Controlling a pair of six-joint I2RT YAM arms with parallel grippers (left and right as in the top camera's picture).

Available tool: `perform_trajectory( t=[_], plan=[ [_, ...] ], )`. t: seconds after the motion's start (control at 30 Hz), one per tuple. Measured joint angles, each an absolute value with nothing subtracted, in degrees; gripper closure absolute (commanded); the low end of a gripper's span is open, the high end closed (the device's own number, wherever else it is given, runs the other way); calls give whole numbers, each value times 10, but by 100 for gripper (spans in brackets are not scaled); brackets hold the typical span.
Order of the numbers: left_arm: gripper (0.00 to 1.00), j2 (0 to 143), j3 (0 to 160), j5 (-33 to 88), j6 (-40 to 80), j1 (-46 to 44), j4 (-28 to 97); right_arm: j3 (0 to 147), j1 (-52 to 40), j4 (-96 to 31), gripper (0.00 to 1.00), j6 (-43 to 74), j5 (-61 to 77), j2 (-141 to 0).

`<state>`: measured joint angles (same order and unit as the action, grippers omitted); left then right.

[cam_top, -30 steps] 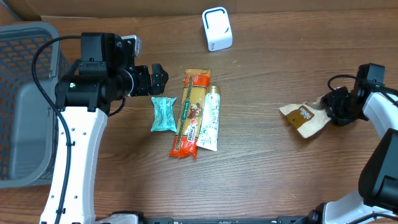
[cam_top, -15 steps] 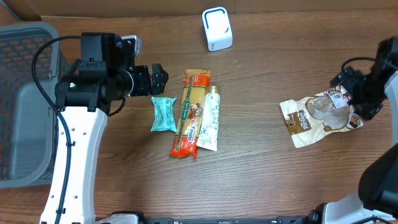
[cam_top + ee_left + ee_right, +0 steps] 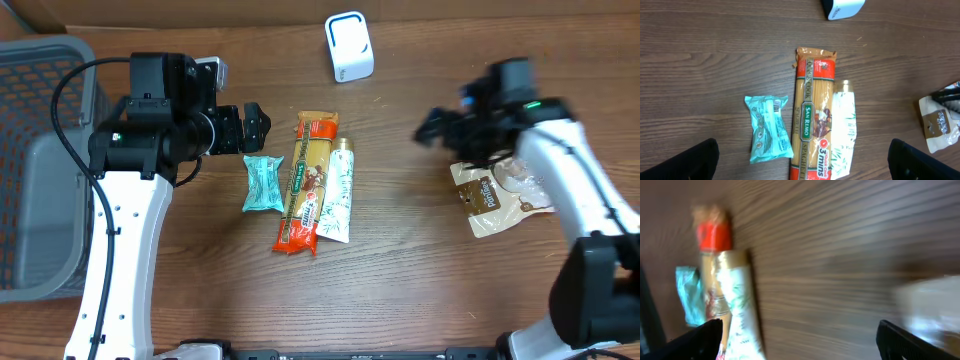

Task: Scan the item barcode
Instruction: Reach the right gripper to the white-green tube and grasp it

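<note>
While the left gripper and right gripper gape wide, the tan pouch lies flat, label up.

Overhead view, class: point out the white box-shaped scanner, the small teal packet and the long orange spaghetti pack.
white box-shaped scanner [image 3: 348, 48], overhead view, middle of its top face.
small teal packet [image 3: 264, 184], overhead view, centre of the wrapper.
long orange spaghetti pack [image 3: 305, 185], overhead view, green label at mid-length.
</note>
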<state>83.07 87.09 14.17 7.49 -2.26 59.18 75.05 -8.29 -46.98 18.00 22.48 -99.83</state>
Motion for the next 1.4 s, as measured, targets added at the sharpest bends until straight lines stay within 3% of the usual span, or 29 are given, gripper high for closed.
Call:
perform_trajectory(
  t=[0.2, 0.47, 0.63, 0.9, 1.2, 1.4],
  plan=[
    [0, 831, 871, 142, 75, -23, 592, 694, -189, -299, 19, 227, 288, -1041],
    [1, 831, 871, 142, 75, -23, 592, 689, -210, -265, 28, 253, 328, -1110],
    [0, 831, 871, 142, 75, -23, 592, 688, -211, -238, 44, 258, 353, -1153],
    [0, 831, 871, 142, 75, -23, 592, 689, -221, -218, 78, 262, 391, -1167],
    [0, 830, 871, 142, 75, -23, 592, 690, -226, -225, 96, 262, 392, -1167],
    [1, 830, 871, 142, 75, -23, 592, 721, -221, -333, 96, 248, 386, -1166]
  ],
)
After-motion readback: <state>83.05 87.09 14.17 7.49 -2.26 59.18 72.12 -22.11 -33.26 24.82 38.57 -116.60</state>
